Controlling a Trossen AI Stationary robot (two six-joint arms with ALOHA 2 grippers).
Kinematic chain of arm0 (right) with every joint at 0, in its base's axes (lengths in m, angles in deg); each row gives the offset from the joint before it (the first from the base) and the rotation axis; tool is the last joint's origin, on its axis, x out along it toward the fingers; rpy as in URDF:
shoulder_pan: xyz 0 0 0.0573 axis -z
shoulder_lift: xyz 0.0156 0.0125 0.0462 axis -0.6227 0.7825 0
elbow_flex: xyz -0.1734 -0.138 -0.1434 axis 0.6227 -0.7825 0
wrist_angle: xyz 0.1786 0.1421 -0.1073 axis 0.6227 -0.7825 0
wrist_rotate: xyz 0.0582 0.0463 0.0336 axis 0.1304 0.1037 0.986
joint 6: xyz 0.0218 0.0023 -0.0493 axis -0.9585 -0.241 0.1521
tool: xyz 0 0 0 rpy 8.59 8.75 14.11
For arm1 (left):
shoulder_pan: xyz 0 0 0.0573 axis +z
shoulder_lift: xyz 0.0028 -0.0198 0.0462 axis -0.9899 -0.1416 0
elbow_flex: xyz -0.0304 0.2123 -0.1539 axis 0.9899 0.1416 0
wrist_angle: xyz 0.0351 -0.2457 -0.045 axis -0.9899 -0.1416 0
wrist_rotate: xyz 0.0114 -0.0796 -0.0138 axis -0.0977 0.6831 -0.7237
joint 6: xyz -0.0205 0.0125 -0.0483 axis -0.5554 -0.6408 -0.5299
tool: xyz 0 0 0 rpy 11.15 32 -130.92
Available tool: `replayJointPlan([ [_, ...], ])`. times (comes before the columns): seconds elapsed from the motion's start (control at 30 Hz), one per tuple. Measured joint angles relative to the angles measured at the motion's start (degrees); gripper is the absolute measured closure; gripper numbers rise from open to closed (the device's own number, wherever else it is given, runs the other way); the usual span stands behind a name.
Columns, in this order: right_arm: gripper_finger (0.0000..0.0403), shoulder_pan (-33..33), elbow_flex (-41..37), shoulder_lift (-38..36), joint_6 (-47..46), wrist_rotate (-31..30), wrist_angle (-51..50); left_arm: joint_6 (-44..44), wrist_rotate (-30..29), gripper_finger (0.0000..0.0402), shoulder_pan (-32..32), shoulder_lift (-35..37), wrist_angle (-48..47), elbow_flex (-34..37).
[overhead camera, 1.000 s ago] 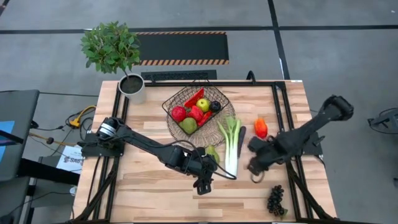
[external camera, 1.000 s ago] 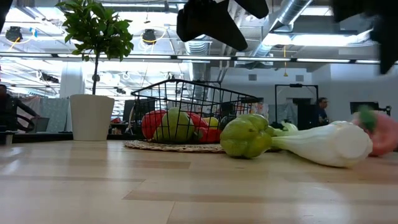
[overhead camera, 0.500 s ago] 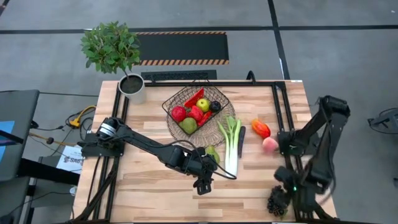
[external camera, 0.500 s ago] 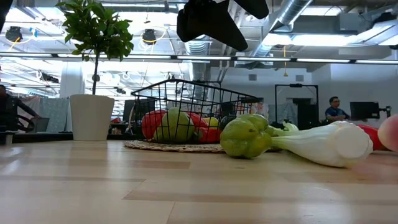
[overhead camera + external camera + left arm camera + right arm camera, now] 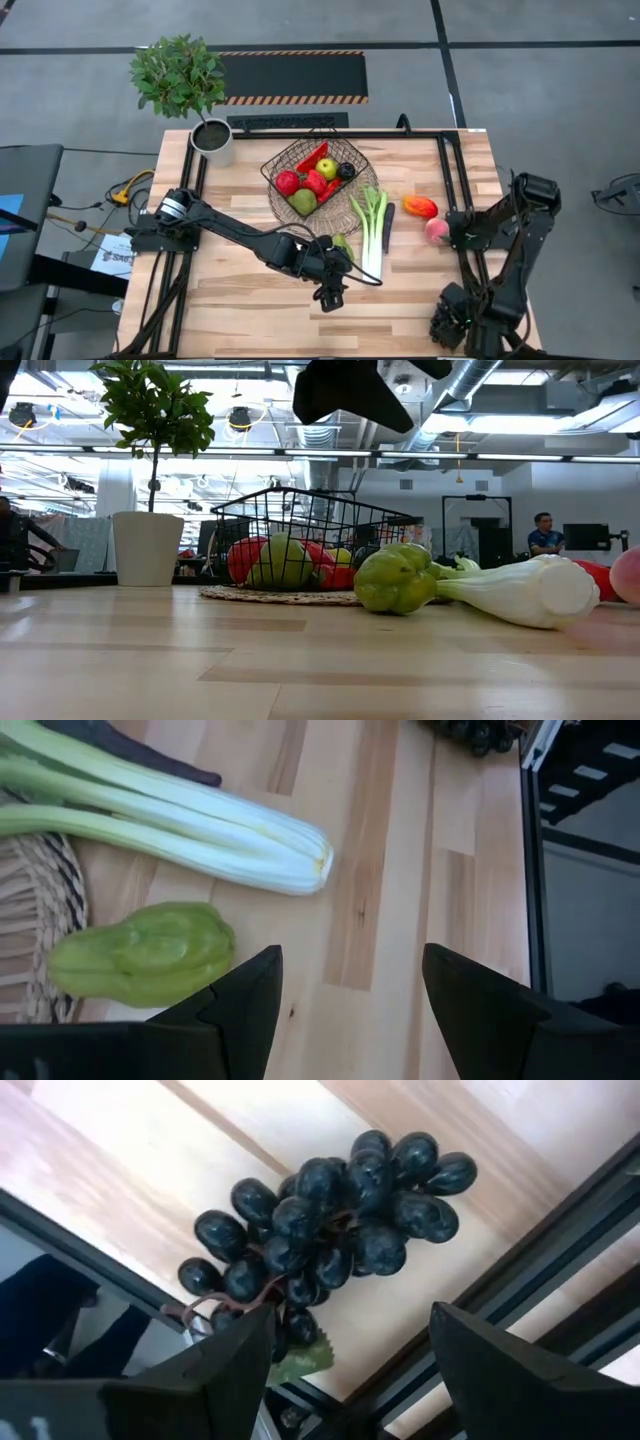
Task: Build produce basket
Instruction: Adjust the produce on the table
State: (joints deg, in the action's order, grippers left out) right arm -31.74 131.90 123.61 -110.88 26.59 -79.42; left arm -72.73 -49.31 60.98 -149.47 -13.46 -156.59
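Right hand [image 5: 345, 1345] spread above grapes [image 5: 330, 1230]

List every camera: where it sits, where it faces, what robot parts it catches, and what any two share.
High: overhead, looking down; both arms, basket.
Low: table height, looking level across; dark arm part overhead.
Left wrist: on left arm, over green pepper and leek; own open fingers.
Right wrist: on right arm, over grapes; own open fingers.
Shared: low and left wrist both show pepper and leek.
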Motion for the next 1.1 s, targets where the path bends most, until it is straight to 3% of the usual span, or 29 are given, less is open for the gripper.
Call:
replayJointPlan([
  [0.13, 0.0112, 2.4, -0.3, -0.5, 4.8, 1.2, -2.1, -1.4, 0.0, 0.0175, 0.0, 0.0, -0.2, 0.0],
  [0.5, 0.0112, 17.1, -0.2, -1.1, 37.5, 0.7, -9.7, -1.7, 0.0, 0.0175, 0.0, 0.2, -0.5, 0.0],
  [0.63, 0.0112, 18.2, 1.3, -1.1, 48.0, 5.9, -7.9, -1.7, 0.0, 0.0175, 0.0, 0.2, -0.6, 0.0],
  [0.9, 0.0145, 9.6, 3.2, -0.6, 47.8, 11.4, -4.6, -2.1, 0.0, 0.0175, -0.2, 0.3, -0.9, 0.0],
  [1.1, 0.0181, 6.7, 3.2, 4.9, 45.2, 12.2, 2.9, -2.1, 0.0, 0.0175, -0.2, 0.3, -0.9, 0.0],
])
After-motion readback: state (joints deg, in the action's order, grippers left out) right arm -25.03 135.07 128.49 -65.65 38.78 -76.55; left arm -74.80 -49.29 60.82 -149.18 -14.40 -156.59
